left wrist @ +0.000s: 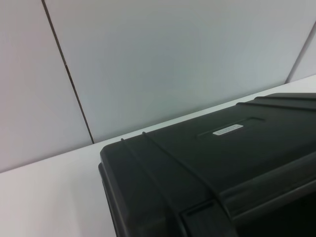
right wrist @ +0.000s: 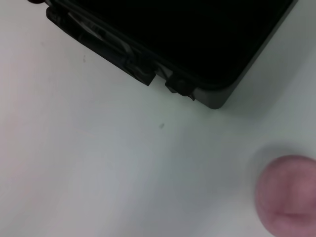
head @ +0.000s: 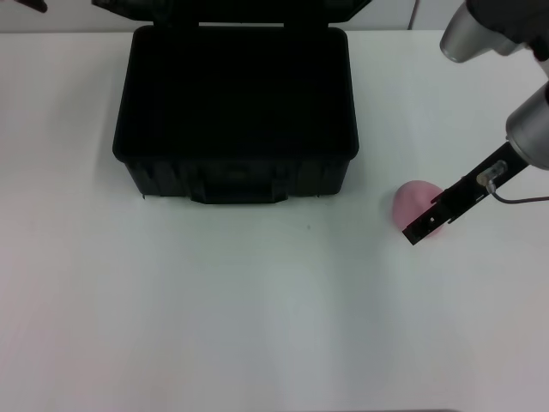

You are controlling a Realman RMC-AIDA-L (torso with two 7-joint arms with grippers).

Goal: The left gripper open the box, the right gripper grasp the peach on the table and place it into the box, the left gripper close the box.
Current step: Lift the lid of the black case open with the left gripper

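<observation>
Box (head: pixel 236 120) open, our first step done. Right gripper (head: pixel 426 225) at peach (head: pixel 415 202) on worktop (head: pixel 257 326); finger spread: cannot tell. Placing, closing left.

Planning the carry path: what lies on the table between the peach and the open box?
Only bare white table, seen in head and right wrist views, separates the peach from the box.

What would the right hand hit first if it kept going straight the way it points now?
Most likely the peach: the right hand points down and toward it, its tip overlapping the fruit in the head view. Depth is unclear; it may meet the table just beside it.
</observation>
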